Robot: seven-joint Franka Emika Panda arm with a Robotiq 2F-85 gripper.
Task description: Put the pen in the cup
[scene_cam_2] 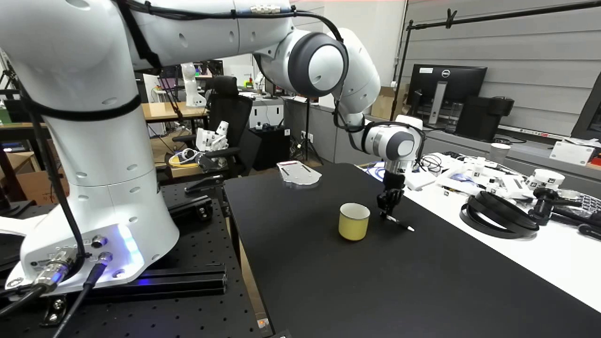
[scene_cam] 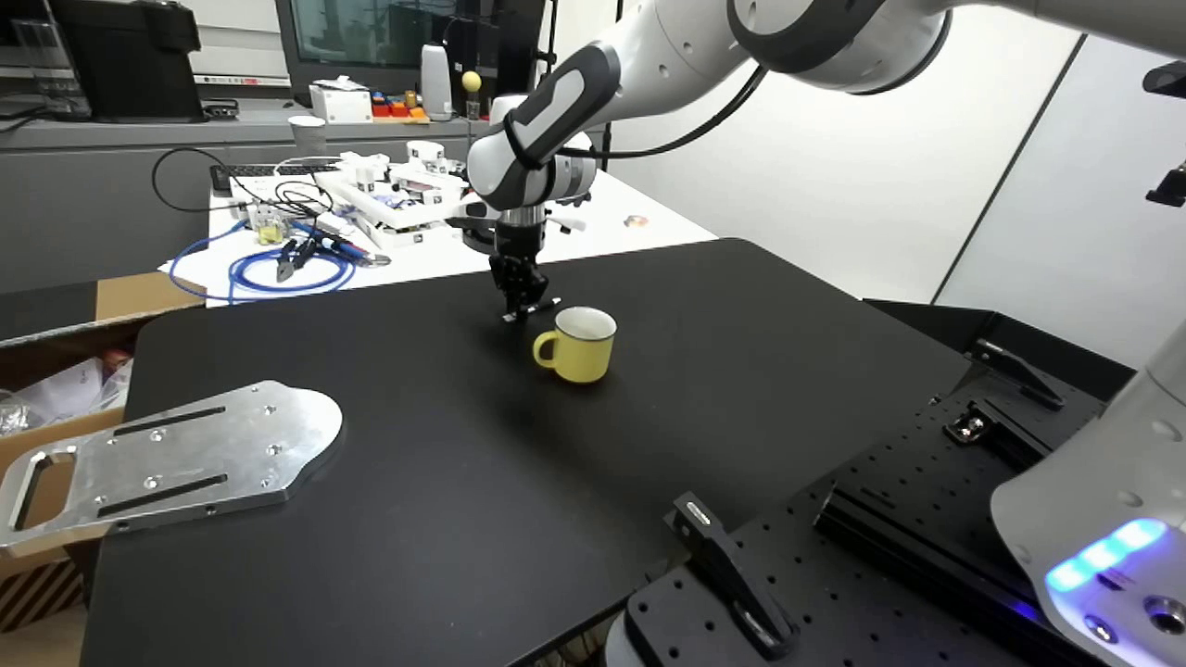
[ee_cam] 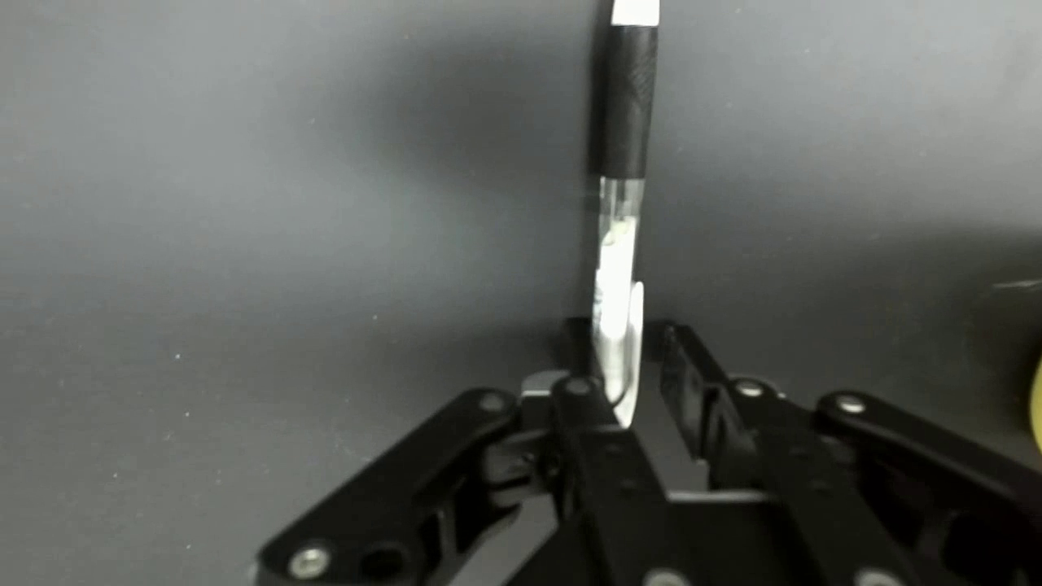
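Note:
A yellow cup [scene_cam: 579,357] with a white inside stands upright on the black table. Its handle shows in one exterior view only; the cup also shows in an exterior view [scene_cam_2: 353,226] and at the right edge of the wrist view [ee_cam: 1037,404]. A pen [ee_cam: 628,114] with a white tip, black grip and clear barrel lies on the table, also seen in both exterior views [scene_cam: 547,307] [scene_cam_2: 403,225]. My gripper [ee_cam: 628,334] points down at the table around the pen's clip end. Its fingers are partly apart, with a gap between the pen and the right finger.
A flat metal plate [scene_cam: 204,449] lies at one table edge. A white table [scene_cam_2: 558,263] adjoins the black one, with white parts, blue cable [scene_cam: 296,278] and black straps [scene_cam_2: 497,216] on it. An open cardboard box [scene_cam: 56,435] stands beside the table.

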